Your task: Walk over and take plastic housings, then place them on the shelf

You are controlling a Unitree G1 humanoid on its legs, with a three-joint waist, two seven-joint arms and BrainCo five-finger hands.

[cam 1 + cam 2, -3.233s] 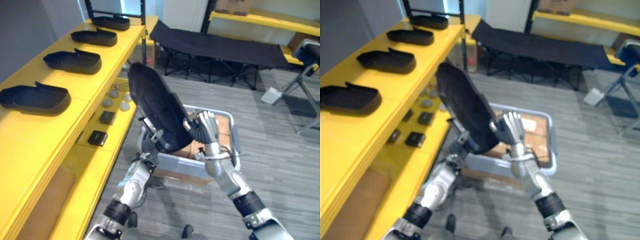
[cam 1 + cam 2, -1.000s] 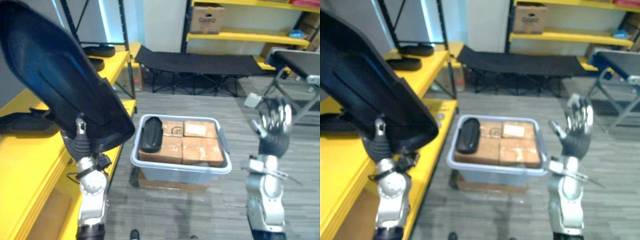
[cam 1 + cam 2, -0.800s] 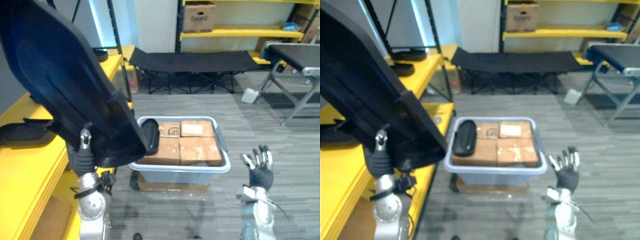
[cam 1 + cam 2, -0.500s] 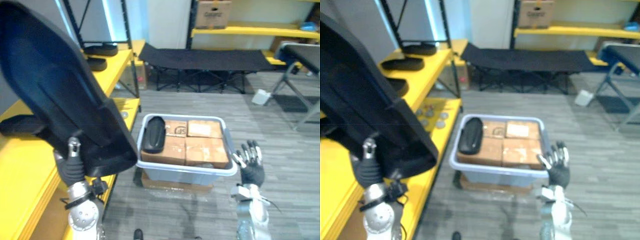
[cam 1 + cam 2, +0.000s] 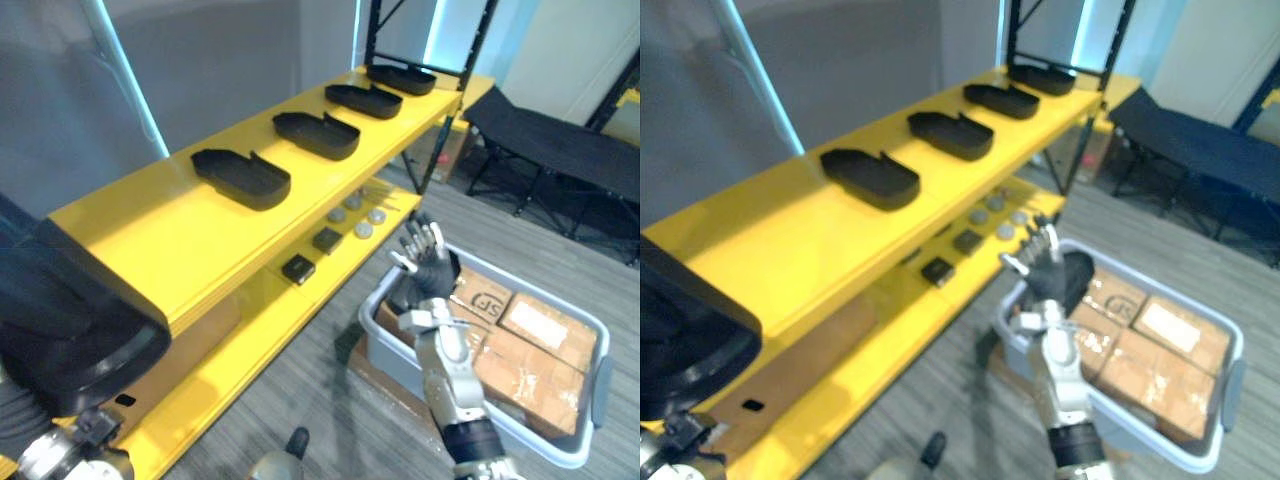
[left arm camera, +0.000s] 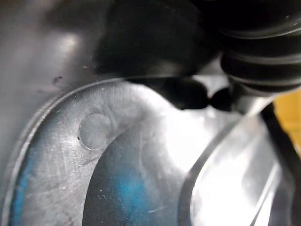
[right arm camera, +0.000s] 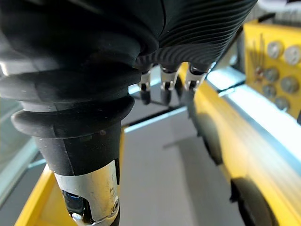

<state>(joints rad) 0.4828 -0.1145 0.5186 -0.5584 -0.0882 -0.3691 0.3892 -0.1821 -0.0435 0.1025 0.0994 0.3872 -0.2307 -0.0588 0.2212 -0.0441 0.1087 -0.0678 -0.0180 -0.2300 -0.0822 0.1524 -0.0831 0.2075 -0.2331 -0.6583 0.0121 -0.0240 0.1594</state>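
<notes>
Left eye view: carried housing (image 5: 70, 335) at 8 o'clock, below the near end of the yellow shelf (image 5: 180, 240); four placed housings (image 5: 241, 178) ranged toward 1 o'clock. Judged mid-carry; next, lift onto the bare deck. Right hand (image 5: 428, 272) raised, spread, empty.

Right eye view: grey bin (image 5: 1228, 392) at 4 o'clock.

Left wrist view alone: housing's glossy wall close against left hand (image 6: 256, 52); hold cannot be told.

Right wrist view: fingers (image 7: 163, 92) straight.

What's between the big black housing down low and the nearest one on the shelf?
Only bare yellow shelf top between big housing and shelved housing, in both eye views.
</notes>
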